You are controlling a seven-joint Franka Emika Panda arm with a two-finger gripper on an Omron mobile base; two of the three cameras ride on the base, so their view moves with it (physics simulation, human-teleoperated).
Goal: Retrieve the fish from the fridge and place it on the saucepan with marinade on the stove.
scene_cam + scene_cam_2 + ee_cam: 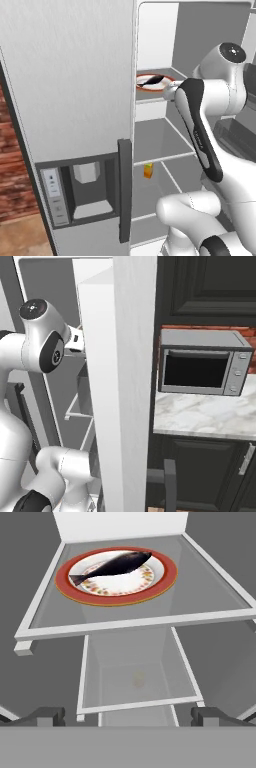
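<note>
One dark fish (pixel 112 566) lies across a red-rimmed white plate (pixel 165 577) in the upper middle of the hand view, its tail toward the left and its head toward the upper right. The plate sits on a glass shelf (pixel 210 597) of the open fridge (pixel 65 90). In the left base view the plate shows at upper centre, just left of the white arm (pixel 200 120). The gripper (pixel 128 716) is spread wide, its two dark fingertips (pixel 45 716) standing far apart at the bottom of the hand view, short of the shelf and touching nothing. A small yellow-orange item (pixel 148 170) stands on a lower shelf. In the right base view a microwave (pixel 202 363) rests on a marble counter (pixel 200 418) at right.
</note>
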